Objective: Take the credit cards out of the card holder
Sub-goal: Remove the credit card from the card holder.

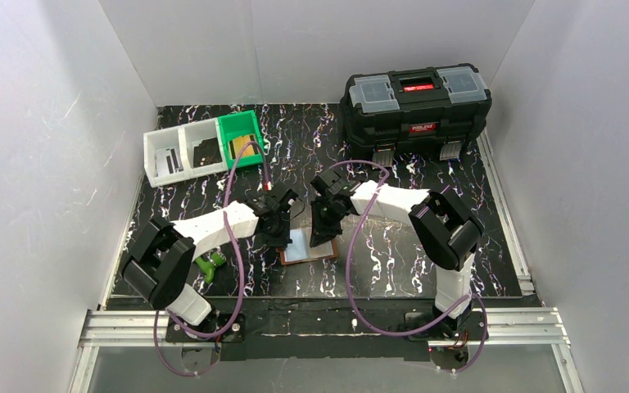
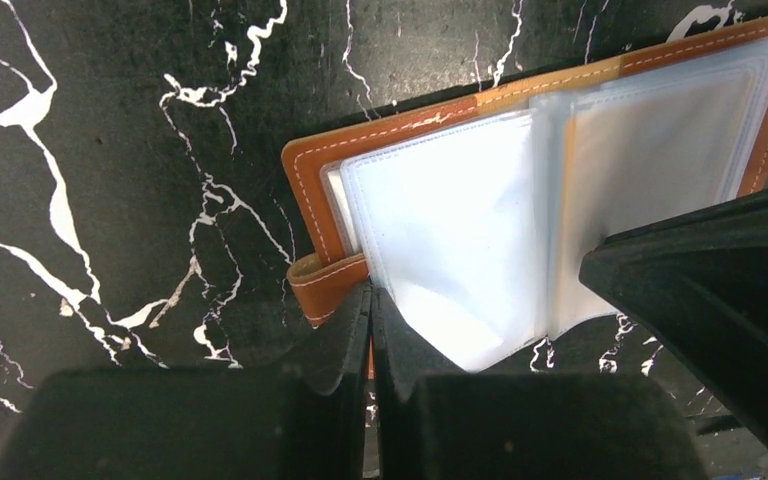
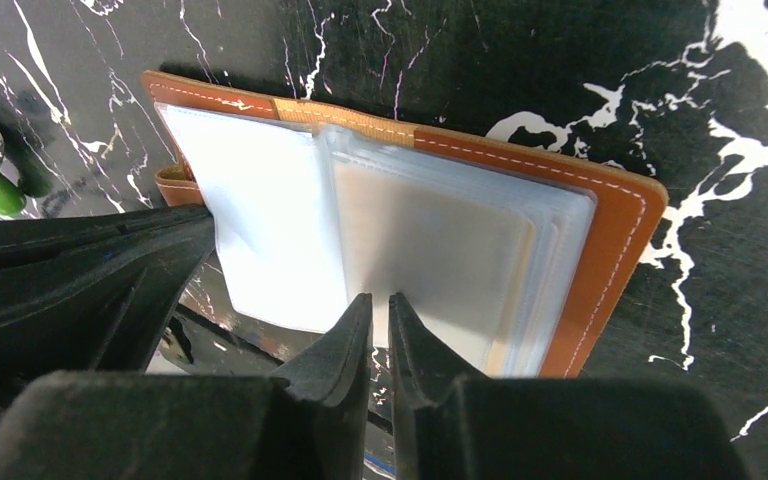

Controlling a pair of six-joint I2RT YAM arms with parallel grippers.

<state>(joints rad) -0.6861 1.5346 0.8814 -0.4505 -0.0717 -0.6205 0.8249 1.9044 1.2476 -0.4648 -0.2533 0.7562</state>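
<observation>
The card holder [image 1: 307, 247] lies open on the black marbled table, brown leather cover [image 2: 310, 170] down and clear plastic sleeves [image 3: 430, 240] fanned upward. The credit cards show only as pale, faintly tan shapes inside the sleeves [image 2: 660, 130]. My left gripper [image 1: 278, 232] [image 2: 372, 292] is shut at the holder's near left edge, next to the brown strap, with a sliver of leather between its fingers. My right gripper [image 1: 325, 232] [image 3: 380, 300] is nearly shut at the near edge of the right-hand sleeve stack, holding nothing. Each wrist view shows the other gripper's black finger at its side.
A big black toolbox [image 1: 416, 102] stands at the back right. White bins [image 1: 182, 154] and a green bin [image 1: 240, 137] sit at the back left. A small green object [image 1: 210, 264] lies by the left arm. White walls enclose the table on three sides.
</observation>
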